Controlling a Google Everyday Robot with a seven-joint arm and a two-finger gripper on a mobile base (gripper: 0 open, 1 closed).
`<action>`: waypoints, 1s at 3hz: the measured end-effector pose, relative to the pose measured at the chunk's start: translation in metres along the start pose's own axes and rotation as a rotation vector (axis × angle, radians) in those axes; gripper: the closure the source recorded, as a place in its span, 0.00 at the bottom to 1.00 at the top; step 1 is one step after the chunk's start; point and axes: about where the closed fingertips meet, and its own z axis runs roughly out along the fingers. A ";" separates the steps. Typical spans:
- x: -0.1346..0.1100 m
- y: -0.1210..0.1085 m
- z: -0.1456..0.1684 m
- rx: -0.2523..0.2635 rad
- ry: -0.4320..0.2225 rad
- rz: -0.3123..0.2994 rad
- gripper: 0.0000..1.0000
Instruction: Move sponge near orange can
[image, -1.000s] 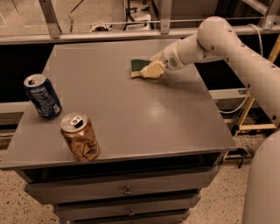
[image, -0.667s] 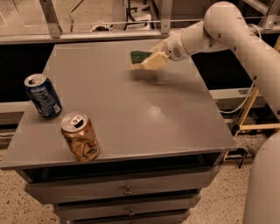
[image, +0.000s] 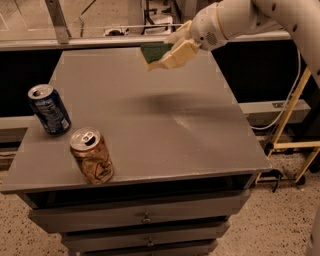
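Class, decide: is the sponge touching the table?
Apart. The camera view shows the gripper holding the sponge above the table's far side, its shadow cast below.

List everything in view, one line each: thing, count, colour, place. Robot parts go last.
sponge: one, dark green over pale yellow, held in the air above the table's far side
orange can: one, orange-tan with silver top, upright near the table's front left corner
blue can: one, dark blue, upright at the left edge, behind the orange can
table: one, grey, centre
drawers: at least two, grey, under the tabletop
arm: one, white, upper right
gripper: one, cream, shut on the sponge
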 end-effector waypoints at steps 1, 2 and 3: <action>-0.024 0.051 0.018 -0.061 0.016 -0.091 1.00; -0.028 0.099 0.040 -0.085 0.068 -0.140 1.00; -0.018 0.129 0.051 -0.120 0.107 -0.122 1.00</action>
